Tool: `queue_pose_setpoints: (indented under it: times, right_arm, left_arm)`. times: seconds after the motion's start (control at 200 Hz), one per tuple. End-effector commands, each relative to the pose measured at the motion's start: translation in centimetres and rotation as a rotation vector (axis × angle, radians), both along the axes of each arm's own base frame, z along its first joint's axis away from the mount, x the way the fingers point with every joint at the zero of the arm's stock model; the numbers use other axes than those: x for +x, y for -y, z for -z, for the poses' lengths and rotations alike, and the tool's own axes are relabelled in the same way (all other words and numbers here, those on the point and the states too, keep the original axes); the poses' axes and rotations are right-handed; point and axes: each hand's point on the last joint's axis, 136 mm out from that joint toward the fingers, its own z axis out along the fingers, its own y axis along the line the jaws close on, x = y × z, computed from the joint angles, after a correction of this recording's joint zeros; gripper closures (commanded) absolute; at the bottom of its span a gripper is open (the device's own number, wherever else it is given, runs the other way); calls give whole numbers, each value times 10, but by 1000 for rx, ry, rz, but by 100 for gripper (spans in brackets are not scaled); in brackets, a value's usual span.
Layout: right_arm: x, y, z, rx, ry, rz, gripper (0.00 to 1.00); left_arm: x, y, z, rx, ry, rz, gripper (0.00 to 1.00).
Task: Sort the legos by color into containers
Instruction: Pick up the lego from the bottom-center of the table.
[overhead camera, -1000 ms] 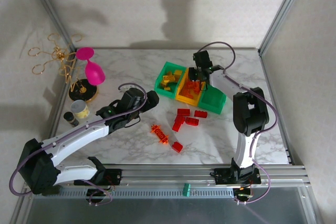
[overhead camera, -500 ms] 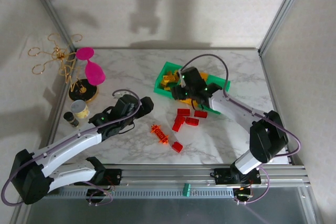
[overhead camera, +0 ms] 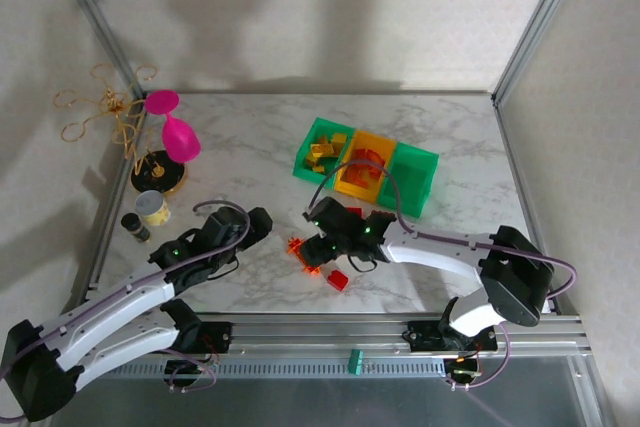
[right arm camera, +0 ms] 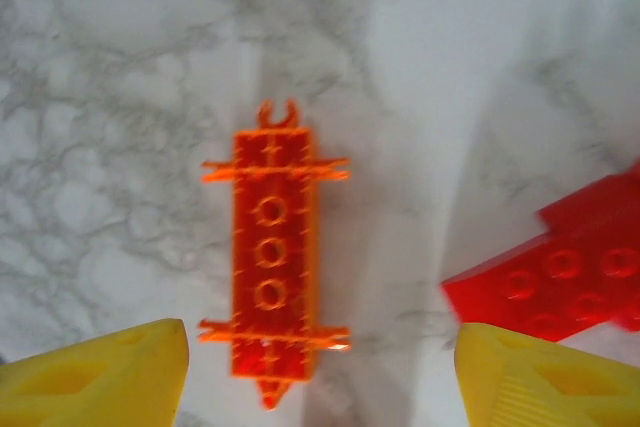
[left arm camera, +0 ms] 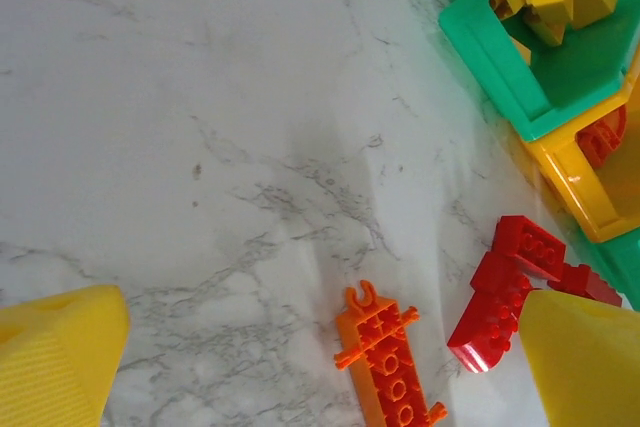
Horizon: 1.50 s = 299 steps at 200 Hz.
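Observation:
An orange lego (overhead camera: 303, 253) (right arm camera: 270, 257) (left arm camera: 390, 362) lies flat on the marble. My right gripper (overhead camera: 318, 243) (right arm camera: 322, 385) hovers just above it, open, its yellow fingers (right arm camera: 100, 377) on either side of the brick's near end without touching. One red lego (overhead camera: 338, 280) lies close by, and more red legos (left arm camera: 510, 277) (right arm camera: 560, 282) sit beside it. The containers stand in a row: a green one (overhead camera: 323, 152) (left arm camera: 500, 57) with yellow bricks, a yellow-orange one (overhead camera: 365, 173), and a second green one (overhead camera: 412, 181). My left gripper (overhead camera: 256, 226) (left arm camera: 320, 382) is open and holds nothing, left of the orange lego.
A pink wine glass (overhead camera: 176, 133), a gold wire stand (overhead camera: 100, 107), a cream cup (overhead camera: 153, 207) and a small dark bottle (overhead camera: 133, 226) crowd the left edge. Metal frame posts (overhead camera: 530, 37) bound the table's back corners.
My right arm swung from over the containers down to the orange lego, and its jaws opened wider. My left arm drew back toward the near left.

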Motion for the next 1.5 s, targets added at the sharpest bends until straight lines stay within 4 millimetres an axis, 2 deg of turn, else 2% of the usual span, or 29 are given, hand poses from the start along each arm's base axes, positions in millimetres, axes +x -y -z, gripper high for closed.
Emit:
queue_pose_setpoints:
  times: [0.0, 0.205, 0.406, 0.541, 0.786, 1.041, 1.156, 1.272, 1.397, 1.492]
  right_arm:
    - [-5, -9, 9, 8, 4, 30, 26]
    - [-6, -24, 30, -77, 39, -1, 20]
    - [-1, -31, 45, -117, 49, -3, 21]
    - [4, -30, 54, -161, 70, 7, 27]
    - [4, -38, 63, -169, 62, -13, 42]
    - [4, -43, 60, -147, 53, -6, 60]
    - [6, -45, 53, -133, 50, 9, 68]
    - [9, -48, 38, -68, 22, 20, 74]
    - [22, -50, -2, 65, -2, 35, 75]
    - [41, -37, -28, 136, 9, 71, 74]
  left_arm:
    - [-10, -15, 10, 4, -25, -65, 0]
    - [-11, -19, 10, 21, -25, -75, 0]
    - [-11, -20, 12, 34, -28, -73, 0]
    - [-10, -19, 13, 28, -23, -70, 0]
    - [-10, -21, 10, 30, -13, -77, 0]
    - [-9, -20, 8, 24, -9, -77, 0]
    - [-7, -18, 3, 19, -3, -74, 0]
    - [-6, -18, 2, 26, 0, -72, 0]
    - [-3, -13, -4, 10, 12, -60, 0]
    - [1, -10, -10, 10, 29, -50, 0]
